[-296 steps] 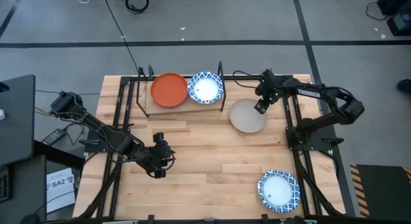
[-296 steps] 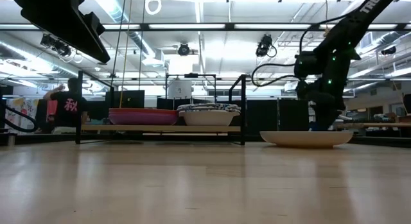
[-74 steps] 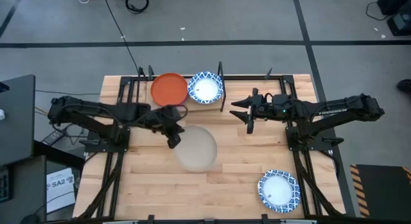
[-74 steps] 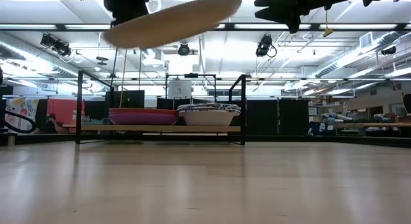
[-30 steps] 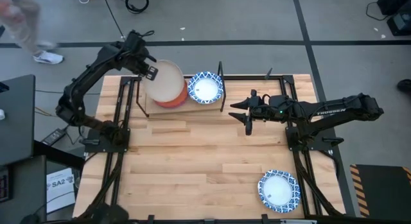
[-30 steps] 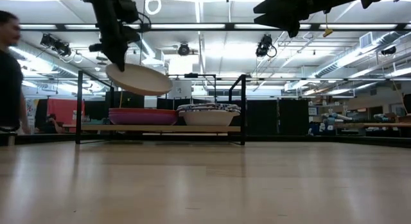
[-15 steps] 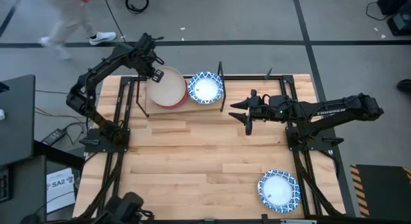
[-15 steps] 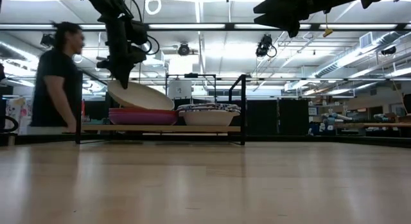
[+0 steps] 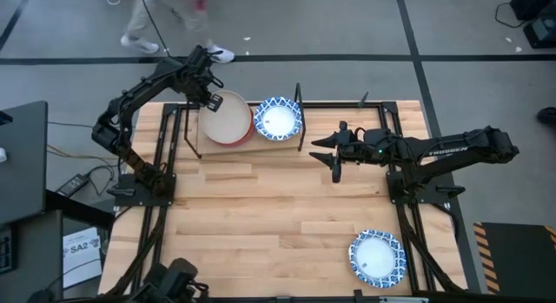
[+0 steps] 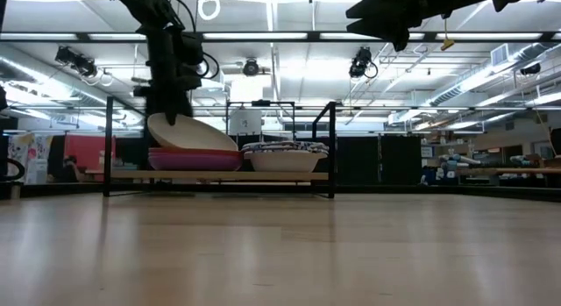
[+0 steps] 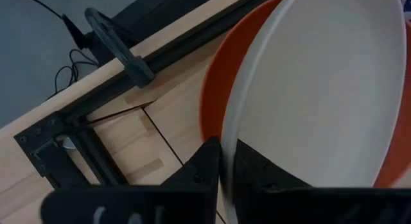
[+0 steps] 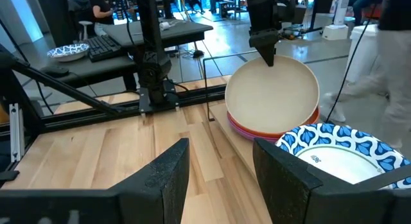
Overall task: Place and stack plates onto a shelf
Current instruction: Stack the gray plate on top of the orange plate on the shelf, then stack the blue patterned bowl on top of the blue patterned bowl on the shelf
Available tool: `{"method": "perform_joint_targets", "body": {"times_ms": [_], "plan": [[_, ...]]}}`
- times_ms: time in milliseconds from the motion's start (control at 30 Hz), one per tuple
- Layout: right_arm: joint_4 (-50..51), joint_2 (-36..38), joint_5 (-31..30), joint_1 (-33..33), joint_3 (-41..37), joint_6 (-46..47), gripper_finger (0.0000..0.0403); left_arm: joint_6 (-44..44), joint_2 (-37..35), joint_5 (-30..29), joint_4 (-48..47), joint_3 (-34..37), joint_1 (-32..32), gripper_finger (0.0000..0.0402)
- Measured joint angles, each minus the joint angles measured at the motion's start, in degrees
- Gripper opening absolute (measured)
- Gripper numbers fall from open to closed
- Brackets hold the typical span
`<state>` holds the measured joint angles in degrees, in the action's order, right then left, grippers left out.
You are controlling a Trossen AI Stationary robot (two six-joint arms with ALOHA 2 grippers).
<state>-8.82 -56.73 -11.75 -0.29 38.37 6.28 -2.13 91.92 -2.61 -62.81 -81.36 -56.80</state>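
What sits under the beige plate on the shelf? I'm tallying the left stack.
Under the beige plate: an orange plate over a magenta one. The plate leans, left gripper at its rim. Any plates deeper are covered.

At the upper middle of the high view, a plain beige plate (image 9: pixel 228 116) covers an orange plate (image 11: pixel 215 99) above a magenta one (image 10: pixel 195 157). Beside them sits a blue-and-white patterned plate (image 9: pixel 278 118) with a white centre. At the lower right, 1 more blue-patterned plate (image 9: pixel 377 259) lies on the light wooden table (image 9: pixel 261 225).

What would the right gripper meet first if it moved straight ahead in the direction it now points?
Probably the shelf's black post, then the beige plate on the left stack. The right gripper is open and looks higher than both, so it might pass above them.
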Motion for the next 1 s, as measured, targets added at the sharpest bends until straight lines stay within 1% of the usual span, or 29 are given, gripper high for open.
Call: {"method": "perform_joint_targets", "body": {"times_ms": [233,367,633,767,1000], "plan": [[0.0,0.0,0.0,0.0,0.0,0.0,0.0177,0.1,0.0,-0.1,0.1,0.0,0.5,0.004],[0.0,0.0,0.0,0.0,0.0,0.0,0.0177,3.0,0.0,-0.2,0.2,0.0,0.5,0.0041],[0.0,0.0,0.0,0.0,0.0,0.0,0.0177,3.5,0.0,-0.3,0.2,0.0,0.5,0.0044],[0.0,0.0,0.0,0.0,0.0,0.0,0.0177,3.5,0.0,-0.3,0.4,0.0,0.5,0.0068],[0.0,0.0,0.0,0.0,0.0,0.0,0.0177,3.5,0.0,-0.3,0.9,0.0,0.5,0.0128]]}}
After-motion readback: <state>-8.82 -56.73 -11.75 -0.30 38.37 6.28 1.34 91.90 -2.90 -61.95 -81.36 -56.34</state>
